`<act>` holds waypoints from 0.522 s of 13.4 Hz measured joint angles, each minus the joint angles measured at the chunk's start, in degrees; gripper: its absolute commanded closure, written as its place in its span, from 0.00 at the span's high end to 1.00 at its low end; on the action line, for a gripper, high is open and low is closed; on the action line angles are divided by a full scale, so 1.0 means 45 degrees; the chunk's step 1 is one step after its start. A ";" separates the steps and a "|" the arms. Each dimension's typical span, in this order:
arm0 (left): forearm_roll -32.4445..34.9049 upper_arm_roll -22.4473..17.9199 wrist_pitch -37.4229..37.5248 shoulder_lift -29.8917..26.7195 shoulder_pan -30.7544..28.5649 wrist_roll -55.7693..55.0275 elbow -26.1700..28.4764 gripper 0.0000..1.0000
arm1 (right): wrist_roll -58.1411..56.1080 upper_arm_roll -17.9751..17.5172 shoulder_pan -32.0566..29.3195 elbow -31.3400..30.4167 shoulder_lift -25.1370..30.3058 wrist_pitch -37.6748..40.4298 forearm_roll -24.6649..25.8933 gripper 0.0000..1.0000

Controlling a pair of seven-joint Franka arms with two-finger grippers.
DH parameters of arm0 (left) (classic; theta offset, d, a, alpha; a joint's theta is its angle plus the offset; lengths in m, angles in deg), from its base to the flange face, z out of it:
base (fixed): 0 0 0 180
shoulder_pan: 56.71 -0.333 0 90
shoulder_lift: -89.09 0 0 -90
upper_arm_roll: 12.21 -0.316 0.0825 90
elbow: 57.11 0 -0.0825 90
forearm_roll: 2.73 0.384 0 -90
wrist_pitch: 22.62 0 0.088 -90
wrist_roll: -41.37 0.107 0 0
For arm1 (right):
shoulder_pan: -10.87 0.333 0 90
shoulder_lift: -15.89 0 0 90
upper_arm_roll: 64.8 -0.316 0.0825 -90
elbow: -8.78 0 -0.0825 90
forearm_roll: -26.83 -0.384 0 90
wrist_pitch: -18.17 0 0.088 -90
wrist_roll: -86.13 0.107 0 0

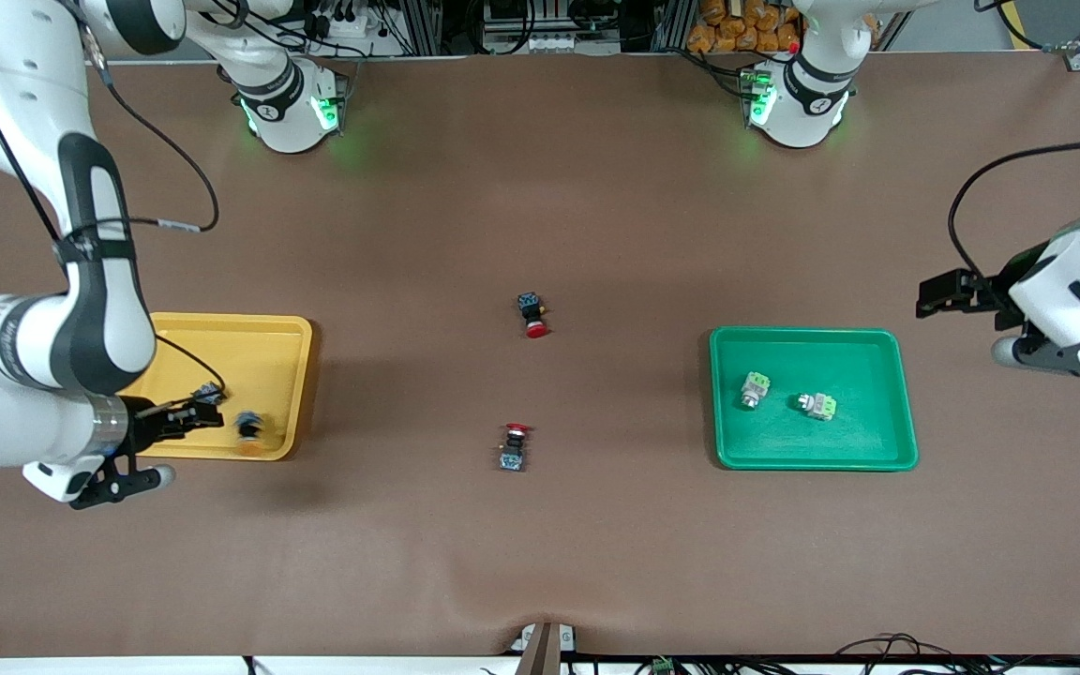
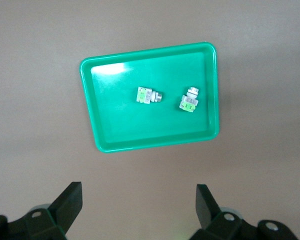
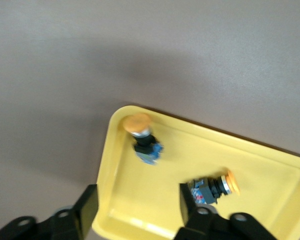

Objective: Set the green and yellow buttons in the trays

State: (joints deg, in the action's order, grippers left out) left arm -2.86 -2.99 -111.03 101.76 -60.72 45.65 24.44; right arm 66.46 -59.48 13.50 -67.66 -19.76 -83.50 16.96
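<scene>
The yellow tray (image 1: 268, 347) lies toward the right arm's end of the table. It holds two dark-bodied yellow-capped buttons, one (image 1: 247, 427) near its front rim and one (image 1: 209, 392) beside my right gripper. Both show in the right wrist view (image 3: 141, 136) (image 3: 213, 188). My right gripper (image 1: 191, 418) (image 3: 139, 200) is open and empty, well above the tray (image 3: 270, 170). The green tray (image 1: 812, 441) (image 2: 110, 115) holds two whitish-green buttons (image 1: 754, 389) (image 1: 818, 405) (image 2: 148, 95) (image 2: 189, 100). My left gripper (image 1: 938, 295) (image 2: 138, 194) is open and empty, over bare table beside the green tray.
Two dark-bodied switches with red caps lie mid-table between the trays, one (image 1: 532, 314) farther from the front camera, one (image 1: 514, 447) nearer. The brown mat covers the whole table. The arms' bases (image 1: 287, 108) (image 1: 798, 103) stand along the table's back edge.
</scene>
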 measured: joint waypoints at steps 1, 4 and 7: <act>0.0000 0.0053 0.0103 -0.0148 0.0023 0.0000 -0.0001 1.00 | 0.0000 -0.0009 0.0029 -0.0406 0.0534 -0.0001 0.0096 1.00; 0.0000 -0.0204 0.0735 -0.0709 0.0447 -0.0001 -0.0001 1.00 | 0.0001 -0.0021 0.0030 -0.2423 0.2207 -0.1196 0.0614 1.00; 0.0000 -0.1021 0.1122 -0.1297 0.1035 0.0000 0.0001 1.00 | 0.0001 -0.0018 0.0020 -0.5471 0.3953 -0.3532 0.0719 1.00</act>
State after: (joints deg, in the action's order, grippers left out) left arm -2.86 -7.59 -105.98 95.93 -56.06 45.65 24.45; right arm 66.47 -59.56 13.59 -92.28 -1.97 -99.39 20.20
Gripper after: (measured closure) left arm 0.000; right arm 0.000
